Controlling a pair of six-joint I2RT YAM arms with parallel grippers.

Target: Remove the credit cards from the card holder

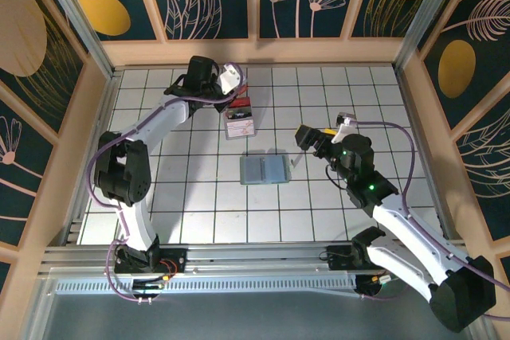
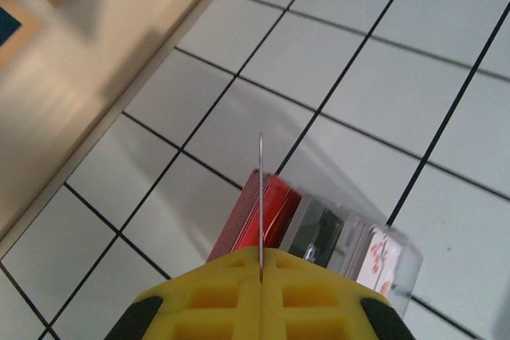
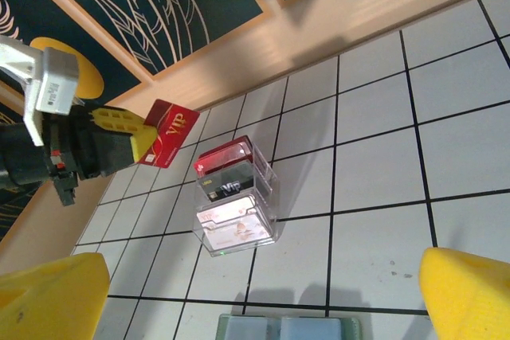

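Clearance is slim by the back wall (image 1: pixel 255 52), where your left end effector (image 3: pixel 131 139) pinches a red card (image 3: pixel 169 131); your right end effector (image 3: pixel 256 296) gapes near the card holder (image 1: pixel 264 170).

The stiff, clear greenish tray had two blue-grey sections. The glossy red card (image 3: pixel 169 133) bore gold "VIP" lettering. The clear plastic stand (image 3: pixel 269 197) showed red, black and white-pink cards. Both arms' fingers (image 3: pixel 466 292) were yellow. White floor tiles (image 3: pixel 374 173) carried black lines, and the dark teal wall panels (image 3: pixel 159 5) bore gold discs and pale leaf outlines.
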